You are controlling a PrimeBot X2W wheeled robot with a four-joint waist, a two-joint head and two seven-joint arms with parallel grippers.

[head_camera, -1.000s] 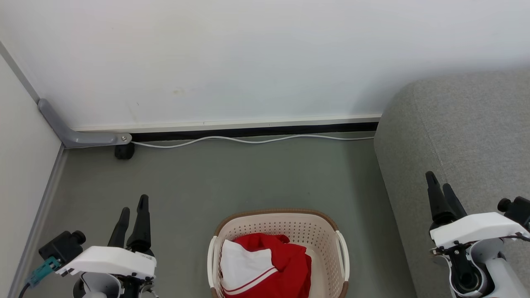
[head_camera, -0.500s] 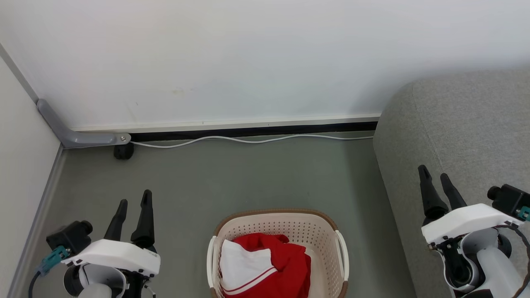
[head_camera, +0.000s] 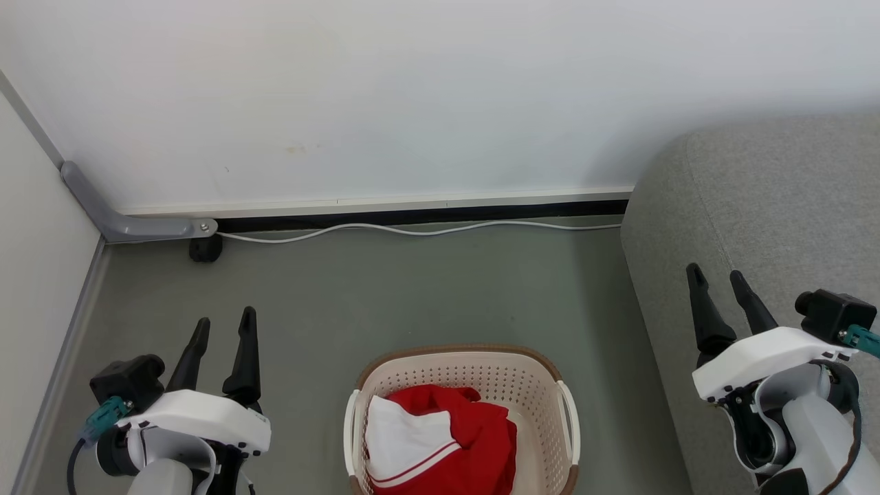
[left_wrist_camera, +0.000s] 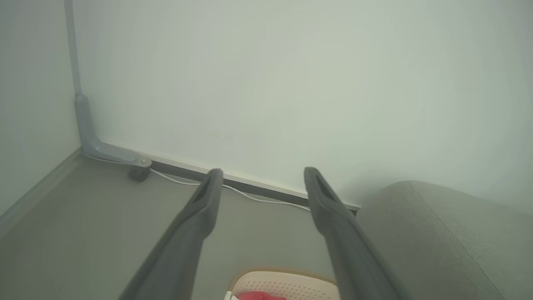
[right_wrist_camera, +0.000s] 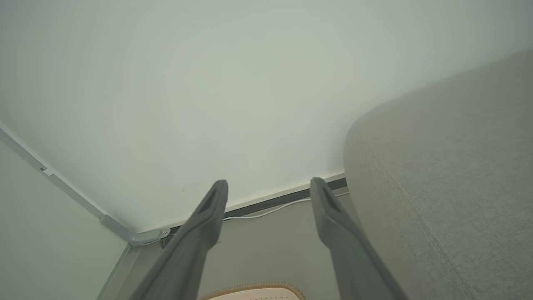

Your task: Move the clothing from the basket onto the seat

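The cream perforated basket with its brown rim sits on the floor at the bottom middle of the head view, holding the red and white clothing. The grey sofa seat fills the right side. My left gripper hangs open to the left of the basket, above the floor. My right gripper is open over the sofa's left edge. The left wrist view shows the left gripper with the basket rim and a scrap of red clothing below. In the right wrist view the right gripper points at the wall.
A white wall stands behind, with a dark baseboard and a white cable along the floor. A grey bracket and a black wheel sit in the left corner. A side wall closes the left. Grey floor lies beyond the basket.
Both grippers have risen in the head view and stayed fully open. The basket and clothing have not moved.
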